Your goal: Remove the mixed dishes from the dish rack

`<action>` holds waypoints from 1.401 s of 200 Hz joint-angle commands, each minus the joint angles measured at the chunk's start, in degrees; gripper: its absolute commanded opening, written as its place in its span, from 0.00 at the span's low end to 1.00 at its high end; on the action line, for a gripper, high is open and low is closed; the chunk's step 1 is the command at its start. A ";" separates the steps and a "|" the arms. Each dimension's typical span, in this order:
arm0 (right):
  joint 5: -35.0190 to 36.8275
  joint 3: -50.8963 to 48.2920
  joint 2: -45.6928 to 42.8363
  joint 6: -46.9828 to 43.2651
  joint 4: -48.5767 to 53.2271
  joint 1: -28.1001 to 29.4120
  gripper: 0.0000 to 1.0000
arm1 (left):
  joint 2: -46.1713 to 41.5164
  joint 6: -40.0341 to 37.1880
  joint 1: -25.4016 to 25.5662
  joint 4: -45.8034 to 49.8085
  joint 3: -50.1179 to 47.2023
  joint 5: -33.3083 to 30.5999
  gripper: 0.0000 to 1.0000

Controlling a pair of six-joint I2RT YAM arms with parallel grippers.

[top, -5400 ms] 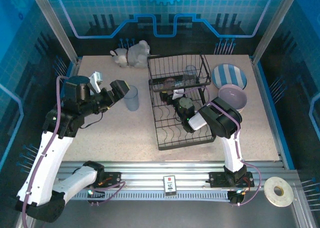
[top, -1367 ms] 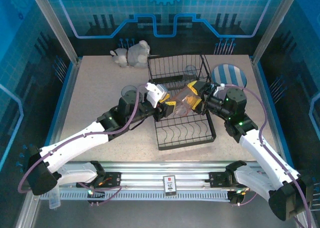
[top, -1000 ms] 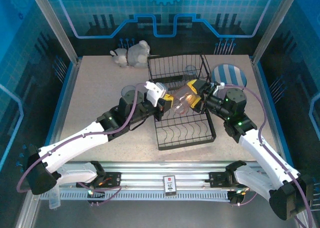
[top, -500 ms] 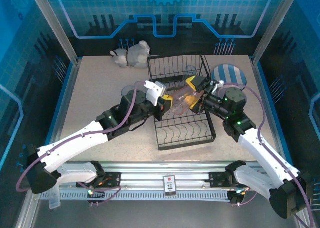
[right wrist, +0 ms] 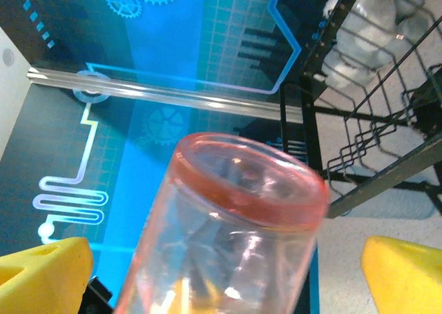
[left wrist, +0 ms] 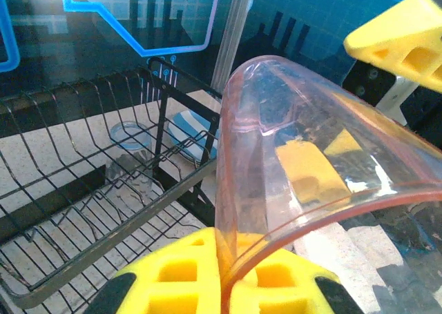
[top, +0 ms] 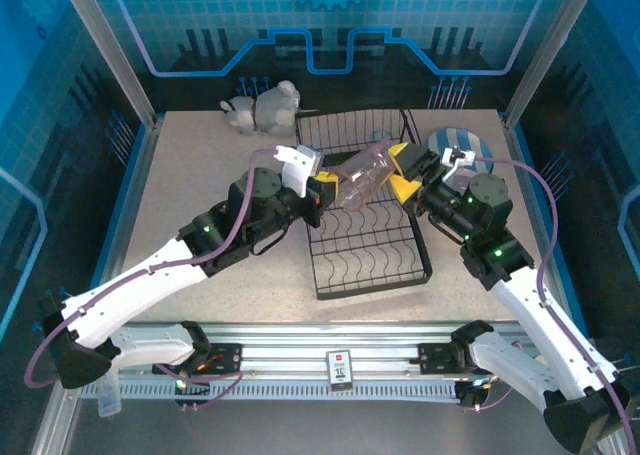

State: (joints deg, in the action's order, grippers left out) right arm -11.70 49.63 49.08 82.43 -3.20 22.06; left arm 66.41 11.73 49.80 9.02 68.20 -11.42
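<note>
The left end effector point(top: 337, 188) is closed narrow on the rim of a pink tumbler point(top: 365, 173) and holds it in the air over the far part of the dish rack point(top: 365, 250). The tumbler lies almost on its side, with the open mouth toward the left arm and the base toward the right arm. In the left wrist view the two yellow fingers point(left wrist: 173, 276) pinch the edge of the pink tumbler point(left wrist: 311, 155), one on the inside of the wall and one on the outside. The right end effector point(top: 402, 171) stands wide open around the base of the tumbler. In the right wrist view its yellow fingers point(right wrist: 48, 269) are well apart on both sides of the pink tumbler point(right wrist: 242, 210) and do not touch it. The rack stands on the worktop point(top: 200, 155), near its middle. A blue-grey tumbler point(left wrist: 131, 138) stands upright in the far upper part of the rack point(left wrist: 138, 217). A striped plate point(top: 447, 138) lies on the worktop to the right of the rack, partly behind the right arm. A white animal figurine point(top: 262, 108) sits at the far edge of the worktop, left of the rack.
</note>
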 commanded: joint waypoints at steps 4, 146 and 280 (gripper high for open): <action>5.05 1.09 -1.27 -3.33 -0.49 -1.68 1.00 | -2.40 0.31 0.30 1.73 3.88 -3.51 0.00; 2.74 8.77 14.35 -23.09 -19.55 -0.99 1.00 | -10.57 15.23 -12.13 42.83 21.45 -19.83 0.00; 6.24 4.26 6.94 -73.72 -17.92 15.53 1.00 | 26.49 18.41 -36.21 79.86 56.11 10.11 0.00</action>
State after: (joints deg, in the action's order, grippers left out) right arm -7.18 56.60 59.29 19.59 -18.98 35.92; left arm 89.52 30.11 14.92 82.56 119.66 -7.31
